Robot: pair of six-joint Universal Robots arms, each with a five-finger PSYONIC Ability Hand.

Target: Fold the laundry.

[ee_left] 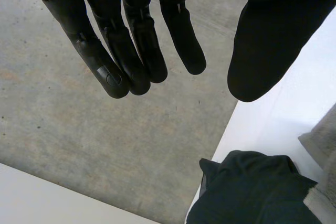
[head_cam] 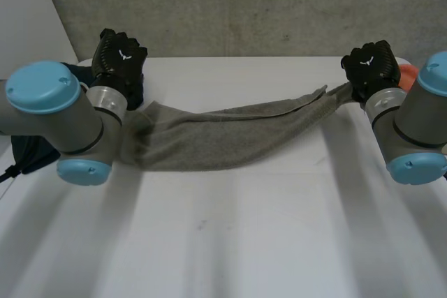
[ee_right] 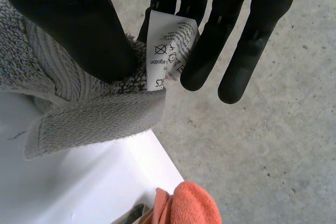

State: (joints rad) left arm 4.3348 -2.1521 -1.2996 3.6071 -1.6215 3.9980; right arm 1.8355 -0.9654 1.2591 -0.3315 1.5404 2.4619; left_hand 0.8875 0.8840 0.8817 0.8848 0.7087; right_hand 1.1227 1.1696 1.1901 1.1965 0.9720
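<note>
My right hand (ee_right: 68, 30) pinches the far-right corner of the grey terry towel (head_cam: 223, 134), which looks soft and limp. My left hand (ee_left: 147, 40), relaxed and empty, should take its left corner.

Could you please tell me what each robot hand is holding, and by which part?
The right robot hand pinches the grey towel at a corner beside its care label. The left robot hand holds nothing.

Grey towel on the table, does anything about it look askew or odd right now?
Yes. The grey towel lies bunched and twisted into a long band across the table, not spread flat. The right hand pinches one corner by the care label; the left hand is open and holds nothing, so that end lies slack.
</note>
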